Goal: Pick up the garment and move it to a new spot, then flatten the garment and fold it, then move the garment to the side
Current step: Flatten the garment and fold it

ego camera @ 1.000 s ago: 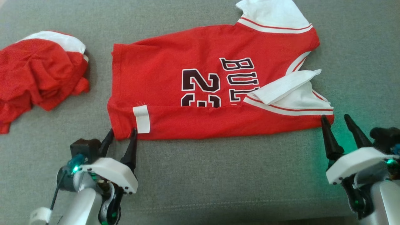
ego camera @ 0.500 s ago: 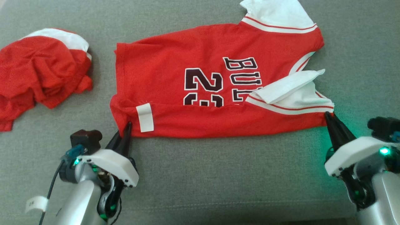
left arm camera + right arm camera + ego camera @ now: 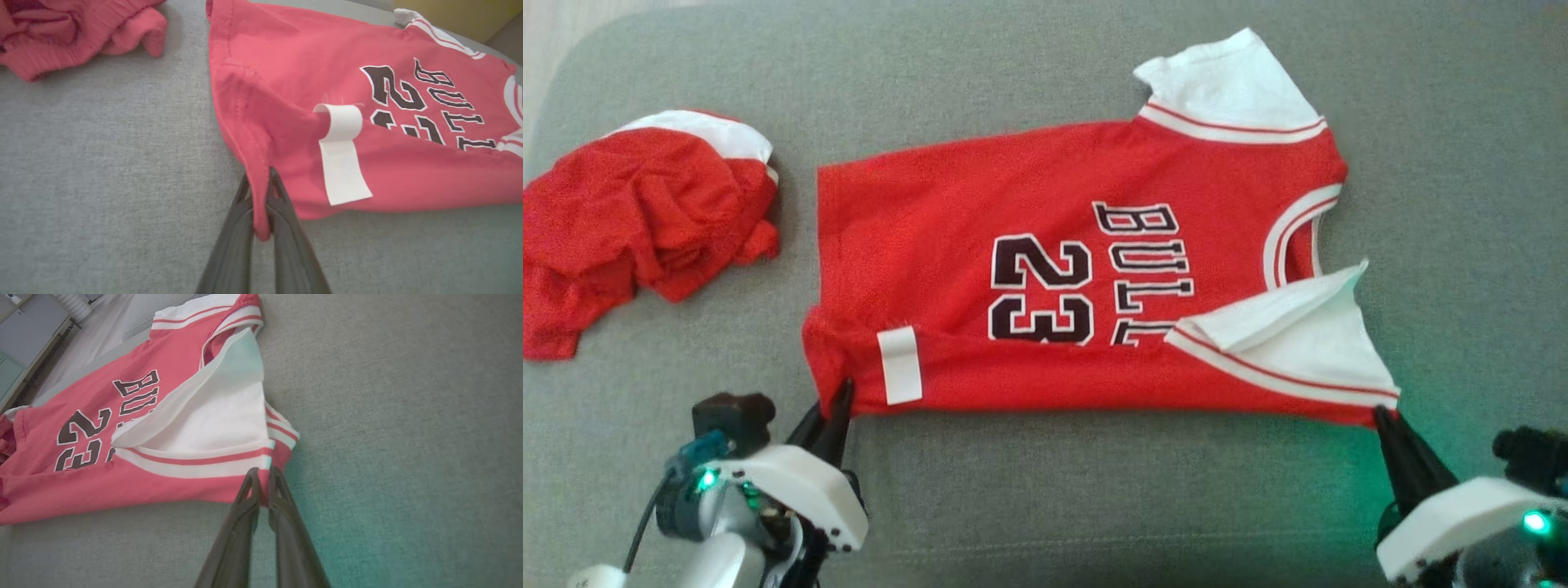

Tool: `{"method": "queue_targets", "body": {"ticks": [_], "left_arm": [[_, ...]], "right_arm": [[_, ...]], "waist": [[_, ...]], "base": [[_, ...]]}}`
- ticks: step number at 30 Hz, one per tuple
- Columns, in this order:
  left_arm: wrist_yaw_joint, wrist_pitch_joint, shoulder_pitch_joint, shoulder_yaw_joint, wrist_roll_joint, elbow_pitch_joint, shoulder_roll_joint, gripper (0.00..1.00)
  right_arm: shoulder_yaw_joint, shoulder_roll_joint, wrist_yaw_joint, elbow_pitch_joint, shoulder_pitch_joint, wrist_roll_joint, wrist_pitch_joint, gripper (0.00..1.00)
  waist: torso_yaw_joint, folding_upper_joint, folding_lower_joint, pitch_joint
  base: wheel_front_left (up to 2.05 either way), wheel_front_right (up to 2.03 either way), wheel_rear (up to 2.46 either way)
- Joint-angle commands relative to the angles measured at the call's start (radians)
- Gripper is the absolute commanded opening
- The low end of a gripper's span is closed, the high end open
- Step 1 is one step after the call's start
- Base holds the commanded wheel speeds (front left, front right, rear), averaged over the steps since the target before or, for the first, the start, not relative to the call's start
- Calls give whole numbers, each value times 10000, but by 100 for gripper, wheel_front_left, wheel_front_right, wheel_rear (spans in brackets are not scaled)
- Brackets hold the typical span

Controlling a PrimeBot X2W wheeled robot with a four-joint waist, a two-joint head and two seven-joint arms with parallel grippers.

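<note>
Jersey (image 3: 947, 196) pinched by two grippers, fingers (image 3: 233, 241) pressed together; left gripper (image 3: 260, 179) at hem corner; right gripper (image 3: 263, 475) at armhole corner; one crumpled garment (image 3: 637, 220) apart.

A red jersey (image 3: 931, 212) with white sleeves and black "23" lettering lies spread nearly flat on a grey cushion (image 3: 1094, 506), its near edge folded over, white label (image 3: 899, 365) showing.

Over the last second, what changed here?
Both tools closed: the left tool on the near hem corner of the jersey, the right tool on its near shoulder corner. They drew that edge toward the robot, uncovering the full 23. The crumpled red garment stayed put.
</note>
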State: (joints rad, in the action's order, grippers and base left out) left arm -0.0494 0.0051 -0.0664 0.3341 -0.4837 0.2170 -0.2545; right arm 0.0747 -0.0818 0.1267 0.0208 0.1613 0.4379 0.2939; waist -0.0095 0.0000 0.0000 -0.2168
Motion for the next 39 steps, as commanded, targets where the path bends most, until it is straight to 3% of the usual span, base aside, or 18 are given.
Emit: {"method": "queue_targets", "body": {"ticks": [1, 8, 9, 10, 11, 23, 39], "left_arm": [[-133, 73, -71, -494, -89, -350, -310, 0], [-201, 657, 370, -324, -298, -546, -337, 0], [-198, 688, 404, -297, -300, -530, -349, 4], [-237, 698, 433, -285, -281, -498, -354, 49], [-271, 674, 458, -271, -263, -481, -341, 100], [-1418, -1684, 351, -487, 944, -1686, -47, 100], [-1489, -1572, -300, -506, 1107, -2110, -299, 100]], "right_arm": [[-64, -61, 40, 472, 120, -123, 41, 0], [-90, 185, 40, 849, 612, -117, 324, 0], [-107, 200, 40, 879, 628, -115, 332, 2], [-119, 209, 40, 941, 613, -162, 274, 45], [-129, 215, 40, 1005, 579, -230, 191, 100], [-326, -84, 40, 2440, -628, -2040, -1423, 100], [-592, -162, 40, 2715, -1110, -2044, -1331, 100]], "waist": [[-13, 0, 0, 67], [-74, 0, 0, 191], [-64, 0, 0, 202], [-53, 0, 0, 222], [-44, 0, 0, 247], [68, 0, 0, 797], [-99, 0, 0, 668]], "base": [[0, 0, 0], [0, 0, 0], [0, 0, 0], [0, 0, 0], [0, 0, 0], [0, 0, 0], [0, 0, 0]]}}
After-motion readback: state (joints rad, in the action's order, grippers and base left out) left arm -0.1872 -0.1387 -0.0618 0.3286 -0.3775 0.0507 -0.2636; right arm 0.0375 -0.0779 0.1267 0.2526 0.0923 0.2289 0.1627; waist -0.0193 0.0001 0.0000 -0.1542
